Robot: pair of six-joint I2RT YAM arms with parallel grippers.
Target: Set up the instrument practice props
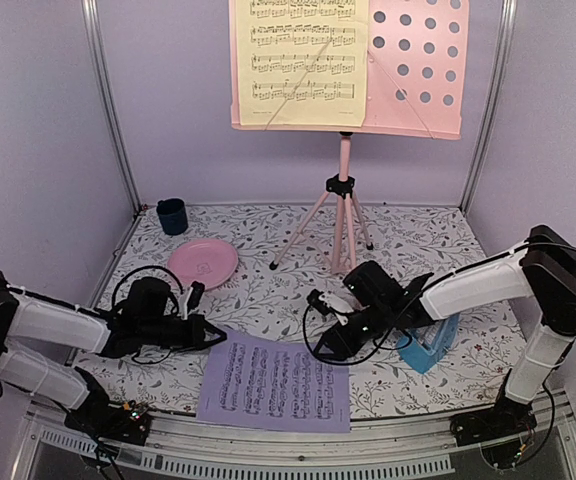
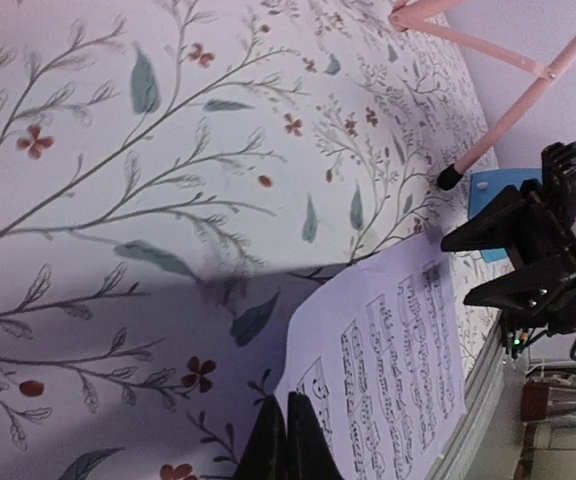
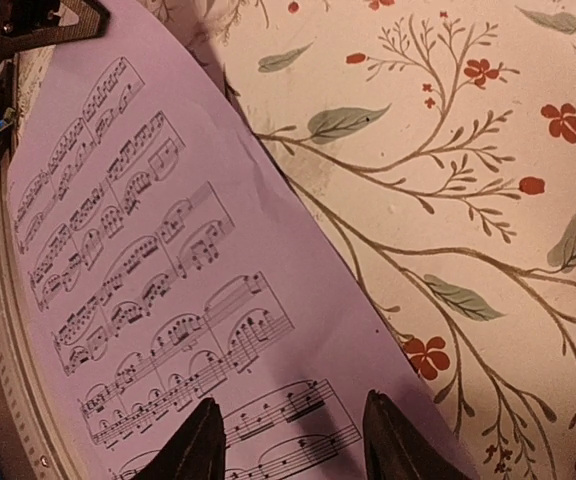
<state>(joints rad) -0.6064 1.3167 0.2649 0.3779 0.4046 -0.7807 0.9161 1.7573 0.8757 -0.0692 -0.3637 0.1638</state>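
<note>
**Item 1. Music stand.** Pink, with a tripod base, a black collar where the legs meet and black foot tips. It stands upright at the back centre of the table, which is covered in a floral cloth. The pink desk is pierced with rows of round holes, and its top is cut off by the frame.

**Item 2. Yellow sheet.** Pale yellow paper with printed staves. It rests on the left part of the desk, and the holes to its right are uncovered.

**Item 3. Lavender sheet.** Pale purple paper with several lines of black notation. It lies at the near edge of the table, between the two arms, with its far left corner raised.

**Item 4. Metronome.** Small and blue, with a paler face. It sits on the cloth at near right, partly hidden behind the right arm. Its posture is unclear.

**Item 5. Left gripper.** The dark fingers are pressed together with no gap. The tips are at the sheet's far left corner. Whether paper is caught between them cannot be told.

**Item 6. Right gripper.** The jaws are parted to a moderate width and hold nothing. They are low over the right part of the lavender sheet, which shows between them.

**Item 7. Sundries.** A round pink plate lies on the cloth left of the stand. A dark blue cup stands in the far left corner.
</note>
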